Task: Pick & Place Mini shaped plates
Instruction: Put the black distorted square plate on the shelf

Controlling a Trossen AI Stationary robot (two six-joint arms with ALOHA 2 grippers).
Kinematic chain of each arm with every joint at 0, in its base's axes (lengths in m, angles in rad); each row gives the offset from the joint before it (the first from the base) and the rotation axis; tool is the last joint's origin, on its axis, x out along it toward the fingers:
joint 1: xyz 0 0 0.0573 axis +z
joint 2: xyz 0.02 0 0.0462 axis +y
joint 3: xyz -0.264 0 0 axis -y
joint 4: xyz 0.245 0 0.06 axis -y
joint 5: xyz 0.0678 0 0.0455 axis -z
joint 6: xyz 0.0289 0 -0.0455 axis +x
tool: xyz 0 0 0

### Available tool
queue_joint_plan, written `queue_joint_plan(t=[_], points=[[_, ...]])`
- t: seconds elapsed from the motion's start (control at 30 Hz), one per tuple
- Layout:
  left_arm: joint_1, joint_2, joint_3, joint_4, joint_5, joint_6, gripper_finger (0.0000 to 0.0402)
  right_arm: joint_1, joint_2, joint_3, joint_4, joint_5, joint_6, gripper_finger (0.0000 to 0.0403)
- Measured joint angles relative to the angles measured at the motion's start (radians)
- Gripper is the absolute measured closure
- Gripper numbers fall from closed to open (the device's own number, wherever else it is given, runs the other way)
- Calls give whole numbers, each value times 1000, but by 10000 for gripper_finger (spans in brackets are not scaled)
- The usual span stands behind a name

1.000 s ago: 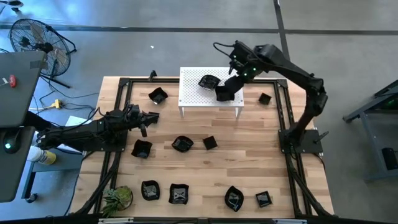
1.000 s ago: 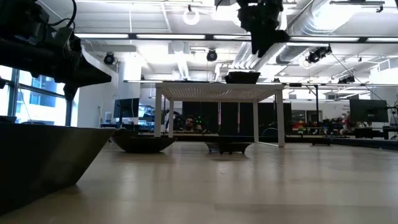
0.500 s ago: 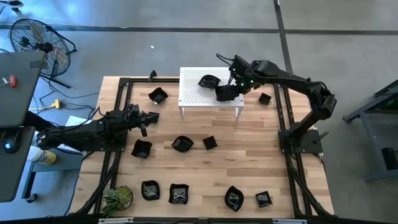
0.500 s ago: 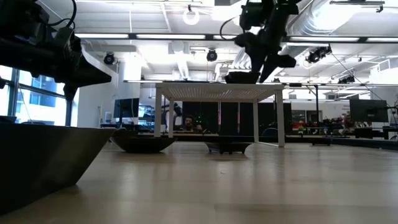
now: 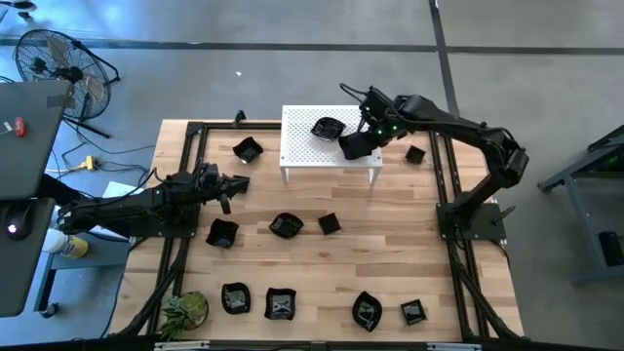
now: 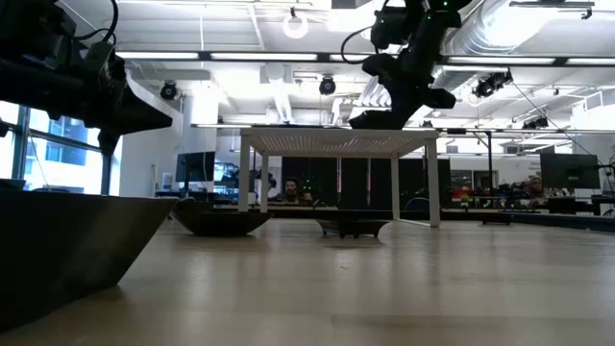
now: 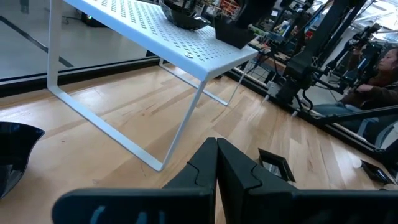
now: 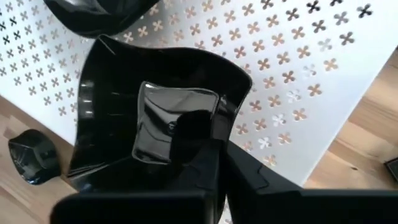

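Observation:
On the white perforated stand [image 5: 302, 146] at the far middle of the table sit two glossy black mini plates: a square one [image 5: 351, 146] near the stand's right edge and a rounder one [image 5: 328, 128] beside it. My right gripper [image 8: 222, 154] is shut at the square plate's [image 8: 155, 118] rim. My left gripper [image 5: 240, 181] hovers shut [image 7: 216, 163] over the table's left side with nothing in it. Several more black mini plates lie on the wooden table, such as one [image 5: 286, 225] in the middle and one [image 5: 248, 149] left of the stand. My right gripper pinches the square plate's raised rim [image 8: 219, 138] on its right side, between the two fingers. The fingers slant down at it from the table's right and far side. The plate rests level, base down, on the stand's top [image 8: 292, 99].
A small green plant [image 5: 185, 310] stands at the near left corner. A row of plates [image 5: 281, 303] lies along the near edge, and one small plate [image 5: 414, 154] lies right of the stand. Black frame rails [image 5: 444, 195] run along the table's sides.
My right arm has dropped from a raised, bent pose to a lower, stretched one. Its gripper has tipped from pointing down to slanting toward the square plate. The plate has stayed in place on the stand.

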Motion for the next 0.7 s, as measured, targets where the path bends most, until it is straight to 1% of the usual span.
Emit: queue_joint_plan(t=[0.13, 0.23, 0.37, 0.5, 0.7], points=[[0, 0, 0, 0, 0, 0, 401, -28, -17, 1, 1, -3, -15, 393], [0, 0, 0, 0, 0, 0, 401, -67, -33, 1, 1, -11, -62, 394], [0, 0, 0, 0, 0, 0, 401, -117, -39, 1, 6, -41, -217, 399], [0, 0, 0, 0, 0, 0, 401, -147, -23, 1, 20, -60, -347, 393], [0, 0, 0, 0, 1, -1, 401, -203, -19, 1, 67, -92, -451, 391]])
